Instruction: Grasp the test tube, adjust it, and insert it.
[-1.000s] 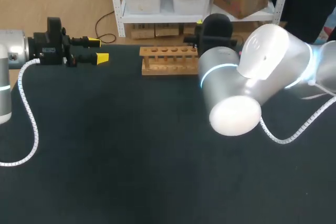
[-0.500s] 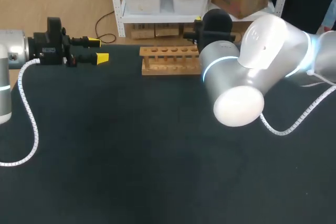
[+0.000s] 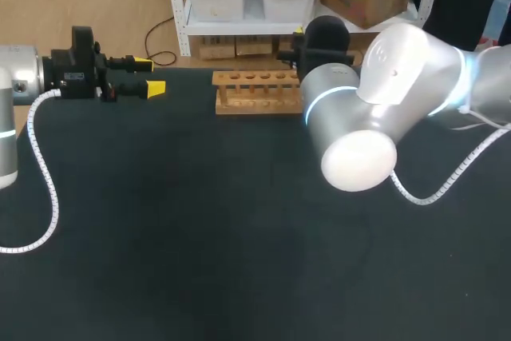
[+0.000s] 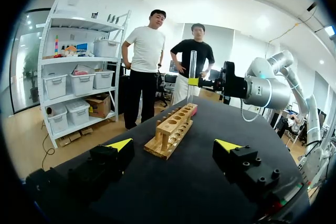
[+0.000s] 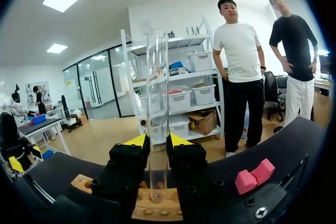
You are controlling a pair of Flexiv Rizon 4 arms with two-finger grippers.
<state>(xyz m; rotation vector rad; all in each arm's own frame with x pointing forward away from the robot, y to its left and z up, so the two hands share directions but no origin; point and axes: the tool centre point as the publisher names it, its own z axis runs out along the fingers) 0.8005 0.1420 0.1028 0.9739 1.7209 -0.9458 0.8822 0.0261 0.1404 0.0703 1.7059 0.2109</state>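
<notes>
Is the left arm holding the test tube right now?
No, the left fingers stand open and empty, while the test tube is upright between the right fingers.

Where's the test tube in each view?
Head view: not discernible; the right arm blocks that spot.
Left wrist view: test tube upright at the far end of the wooden rack, held by the right gripper.
Right wrist view: upright between its own fingers, base at the rack.
Shared landmark: the wooden rack.
</notes>
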